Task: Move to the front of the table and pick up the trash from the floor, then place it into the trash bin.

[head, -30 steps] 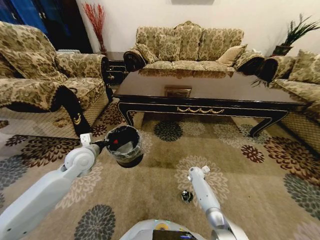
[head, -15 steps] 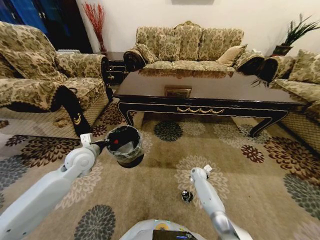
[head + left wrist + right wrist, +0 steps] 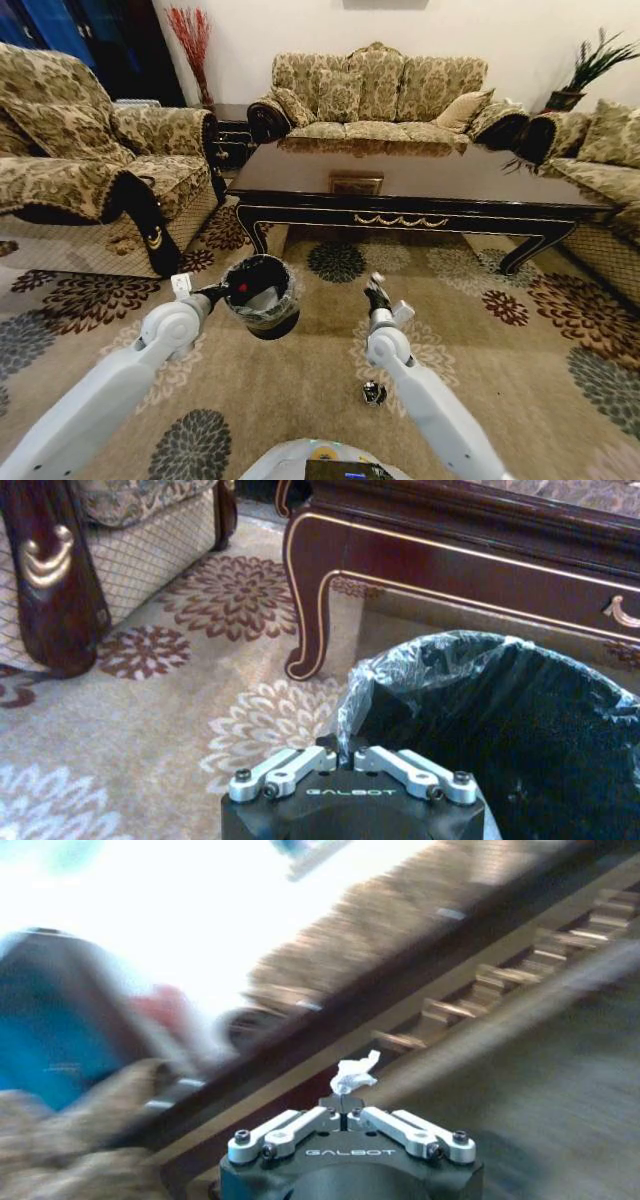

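- Head view: left end effector [image 3: 222, 293] clamped on the rim of the trash bin [image 3: 262, 296], held off the flowered carpet [image 3: 520, 400] in front of the table [image 3: 420, 190].
- Right end effector [image 3: 374, 296] raised just right of the bin, fingers pinched together; content not discernible here. Small dark shiny piece of trash [image 3: 374, 393] lying on the carpet beside the right arm, below the end effector.
- Left wrist view: left end effector [image 3: 343, 754] closed on the bin's rim and its clear liner [image 3: 420, 667]; bin [image 3: 500, 735] close to a curved table leg [image 3: 305, 622] with gold-trimmed apron.
- Right wrist view: right end effector [image 3: 345, 1108] shut on a small white paper wad [image 3: 355, 1074] sticking out past the fingertips; background blurred, with a dark edge, possibly the table.
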